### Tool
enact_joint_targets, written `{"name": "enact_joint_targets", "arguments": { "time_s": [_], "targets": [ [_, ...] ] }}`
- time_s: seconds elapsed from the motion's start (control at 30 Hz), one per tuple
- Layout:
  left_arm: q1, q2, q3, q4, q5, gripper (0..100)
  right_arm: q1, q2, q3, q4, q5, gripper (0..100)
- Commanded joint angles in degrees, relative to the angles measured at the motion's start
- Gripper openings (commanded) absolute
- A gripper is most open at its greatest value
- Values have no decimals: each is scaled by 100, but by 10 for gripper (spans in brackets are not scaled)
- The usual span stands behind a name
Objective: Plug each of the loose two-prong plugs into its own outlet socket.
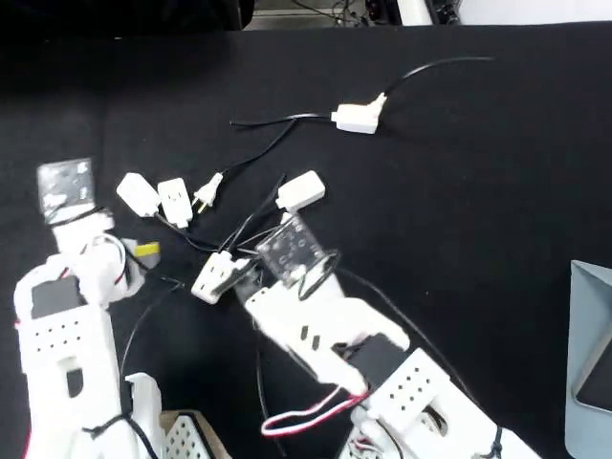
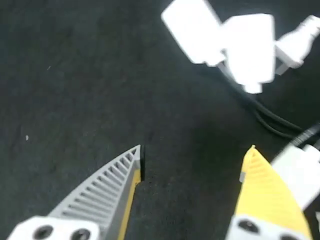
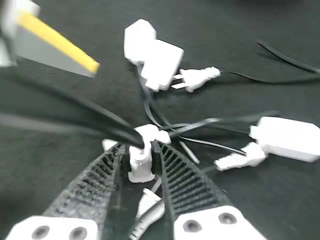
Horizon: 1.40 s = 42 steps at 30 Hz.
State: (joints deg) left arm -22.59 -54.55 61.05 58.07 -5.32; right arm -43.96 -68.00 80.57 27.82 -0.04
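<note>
Right claw (image 3: 136, 147) pinches a white plug (image 3: 141, 167) near the counter's (image 1: 478, 239) middle; left claw (image 2: 195, 155) gapes wide over bare cloth.
The held plug's prongs are buried between the fingers, so its facing cannot be told. Toward the left edge, two white outlet blocks (image 1: 174, 203) touch, with a loose plug (image 1: 208, 191) just beside them. Another block (image 1: 301, 189) lies mid-counter, and a corded one (image 1: 357, 118) lies near the far edge. Black cords blur into the black surface. A grey tray (image 1: 588, 363) is cut off at the right edge.
</note>
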Motion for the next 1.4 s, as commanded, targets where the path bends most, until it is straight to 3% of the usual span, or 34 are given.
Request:
{"name": "enact_joint_targets", "arguments": {
  "time_s": [0.0,0.33,0.57,1.13,1.37],
  "targets": [
    [-338,-299,549,-721,466,312,-457,497,-338,-607,62,12],
    [-690,-281,778,-870,492,311,-677,3213,-699,-2646,404,11],
    [-690,-281,778,-870,492,311,-712,3952,-602,-3393,765,11],
    [-690,-273,840,-870,466,311,-721,5138,-708,-3780,782,11],
    [-690,-273,840,-870,466,311,-686,5174,-910,-3270,1459,11]
  ]
}}
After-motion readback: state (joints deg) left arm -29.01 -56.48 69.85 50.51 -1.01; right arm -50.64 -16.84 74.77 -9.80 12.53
